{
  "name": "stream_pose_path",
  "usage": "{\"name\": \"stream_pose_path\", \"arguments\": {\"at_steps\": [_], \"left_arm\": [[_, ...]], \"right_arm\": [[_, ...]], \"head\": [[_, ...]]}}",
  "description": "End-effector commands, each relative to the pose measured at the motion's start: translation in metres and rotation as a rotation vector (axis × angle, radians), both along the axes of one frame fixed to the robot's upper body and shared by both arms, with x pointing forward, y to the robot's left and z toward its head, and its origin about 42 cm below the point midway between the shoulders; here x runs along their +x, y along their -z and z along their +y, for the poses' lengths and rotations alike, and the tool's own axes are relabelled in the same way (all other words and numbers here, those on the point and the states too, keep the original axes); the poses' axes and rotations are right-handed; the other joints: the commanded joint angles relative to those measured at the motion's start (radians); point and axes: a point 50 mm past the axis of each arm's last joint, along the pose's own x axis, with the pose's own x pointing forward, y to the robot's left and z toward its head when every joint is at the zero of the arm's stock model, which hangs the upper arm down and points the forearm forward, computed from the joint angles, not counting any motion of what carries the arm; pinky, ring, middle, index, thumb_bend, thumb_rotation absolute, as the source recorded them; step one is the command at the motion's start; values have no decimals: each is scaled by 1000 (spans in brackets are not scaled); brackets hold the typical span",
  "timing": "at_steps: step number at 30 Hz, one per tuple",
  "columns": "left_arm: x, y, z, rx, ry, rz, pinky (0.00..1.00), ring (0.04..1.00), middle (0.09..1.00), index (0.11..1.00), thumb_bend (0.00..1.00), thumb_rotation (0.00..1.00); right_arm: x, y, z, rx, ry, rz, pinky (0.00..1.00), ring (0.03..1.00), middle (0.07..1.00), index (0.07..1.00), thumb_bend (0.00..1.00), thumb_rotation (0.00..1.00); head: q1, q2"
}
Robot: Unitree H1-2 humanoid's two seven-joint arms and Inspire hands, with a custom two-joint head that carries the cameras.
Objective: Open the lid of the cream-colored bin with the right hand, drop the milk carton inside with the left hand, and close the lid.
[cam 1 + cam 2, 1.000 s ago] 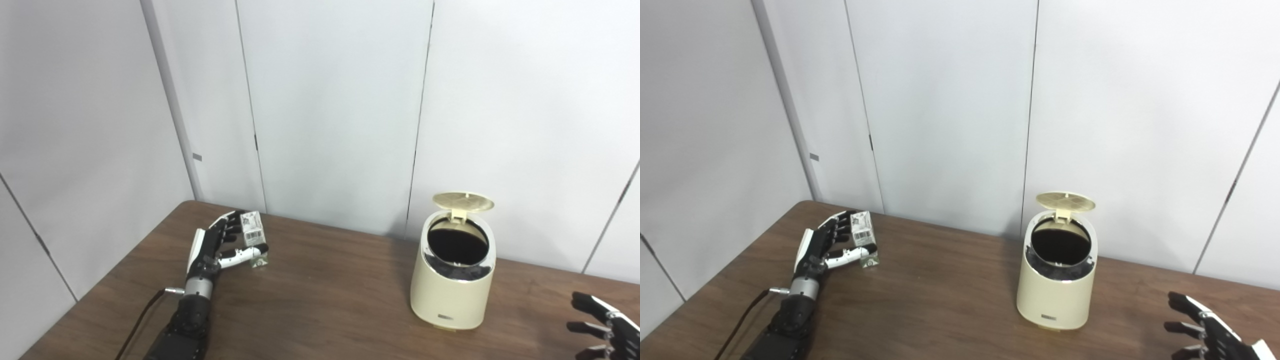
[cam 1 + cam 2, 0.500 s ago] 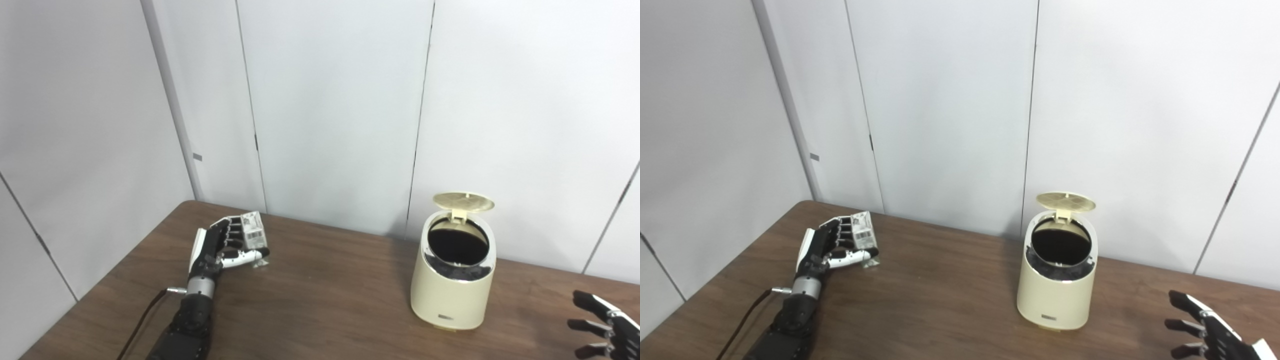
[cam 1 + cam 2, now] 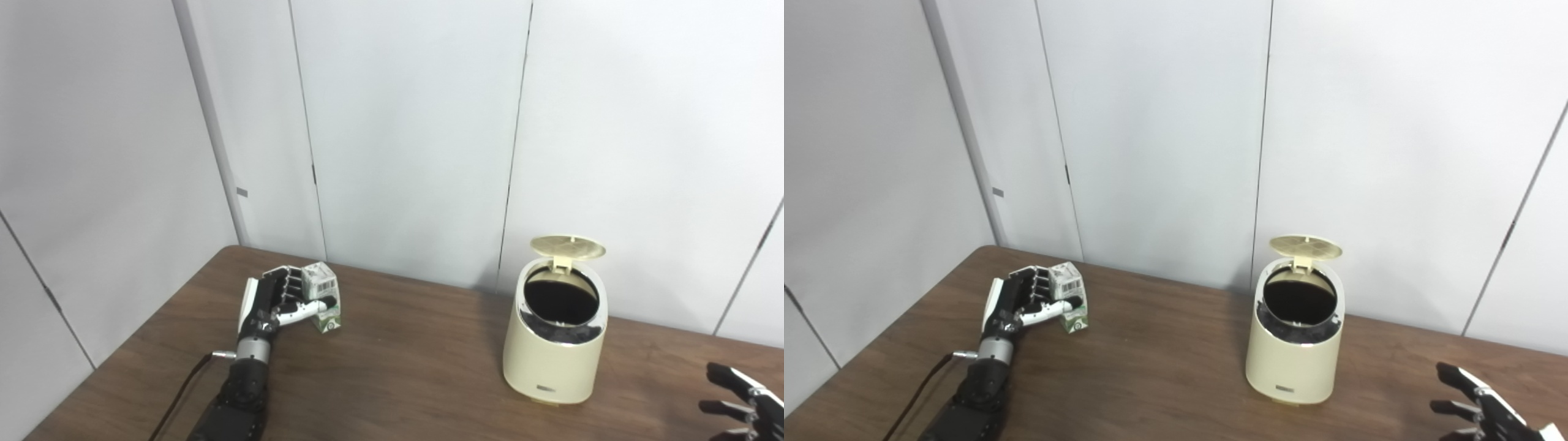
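Milk carton (image 3: pixel 322 296) sits clasped inside left hand (image 3: pixel 277 299).

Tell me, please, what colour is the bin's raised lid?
The lid is pale cream-yellow, like the bin; right eye view shows it best.

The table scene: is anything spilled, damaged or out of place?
Nothing stands out. The bin stands upright with its lid open, the left hand grips the milk carton, and the right hand is open.
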Motion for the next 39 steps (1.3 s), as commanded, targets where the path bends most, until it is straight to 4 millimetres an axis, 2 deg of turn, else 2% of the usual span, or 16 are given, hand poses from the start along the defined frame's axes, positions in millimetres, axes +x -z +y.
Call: {"name": "stream_pose_path", "arguments": {"at_steps": [1, 7, 13, 19, 20, 22, 25, 27, 34, 39], "left_arm": [[9, -15, -9, 13, 10, -73, 446, 490, 475, 515, 521, 0], [9, -23, -21, 11, 58, -117, 458, 501, 480, 509, 521, 0], [9, -51, -45, 9, 161, -234, 469, 509, 481, 509, 520, 0], [9, -82, -65, 10, 264, -342, 470, 515, 486, 505, 521, 0], [9, -87, -68, 12, 281, -359, 476, 523, 488, 504, 521, 0], [8, -102, -80, 16, 332, -414, 478, 527, 488, 504, 521, 0], [5, -124, -99, 36, 397, -489, 489, 534, 488, 504, 520, 0], [5, -131, -107, 40, 424, -515, 491, 534, 487, 505, 521, 0], [6, -162, -156, 64, 547, -617, 498, 540, 483, 512, 520, 0], [12, -171, -182, 49, 632, -635, 497, 536, 476, 520, 519, 0]], "right_arm": [[1, -16, -1, -2, -1, -76, 524, 751, 881, 857, 919, 454], [2, -15, 0, 2, -2, -79, 541, 752, 882, 860, 916, 453], [6, -16, 6, -3, 1, -90, 588, 786, 900, 877, 877, 414], [10, -19, 14, 21, -8, -82, 656, 823, 917, 898, 815, 275], [10, -20, 15, 31, -12, -76, 709, 856, 937, 913, 793, 209], [8, -22, 19, 43, -2, -59, 753, 878, 948, 923, 780, 156], [7, -25, 25, 53, 10, -48, 843, 915, 972, 942, 761, 21], [9, -25, 26, 55, 7, -51, 858, 919, 978, 950, 762, 5], [16, -20, 25, 29, -6, -94, 824, 901, 979, 947, 766, 9], [19, -16, 25, 29, -6, -97, 823, 898, 976, 946, 767, 46]], "head": [[-2, 2], [-22, 2], [-62, 2], [-111, 0], [-124, 0], [-145, 0], [-168, -1], [-185, -1], [-228, -1], [-259, -2]]}}
